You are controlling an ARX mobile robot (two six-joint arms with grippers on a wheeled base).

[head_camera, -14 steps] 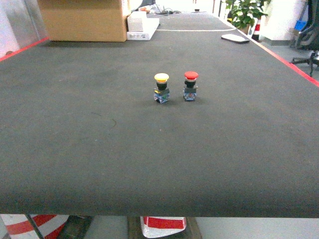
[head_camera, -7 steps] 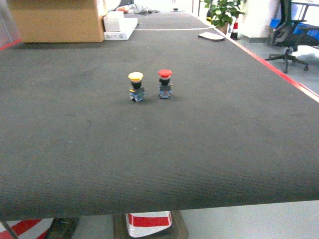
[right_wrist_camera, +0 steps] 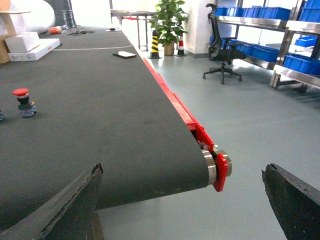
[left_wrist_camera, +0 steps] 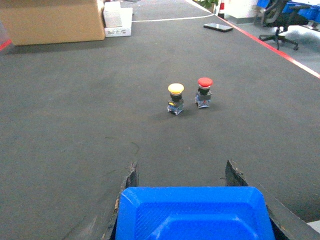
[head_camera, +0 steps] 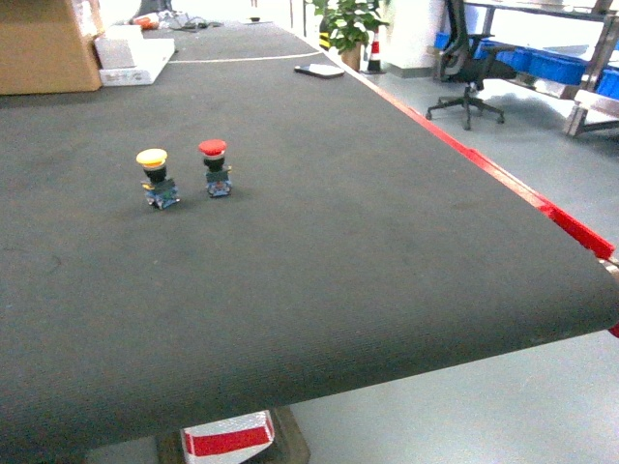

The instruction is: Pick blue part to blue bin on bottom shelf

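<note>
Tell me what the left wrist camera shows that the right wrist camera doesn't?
Only the left wrist view shows the blue part held between the left gripper fingers, plus the yellow-capped push button and a cardboard box. Only the right wrist view shows the open right gripper and the belt's end roller. Both show the red-capped push button and the black belt.

No readable text, label, brand or number anywhere in these views. Nothing legible on the cardboard box (left_wrist_camera: 52,21), nor on the white carton (left_wrist_camera: 118,18) beside it. Push buttons too small to tell.
</note>
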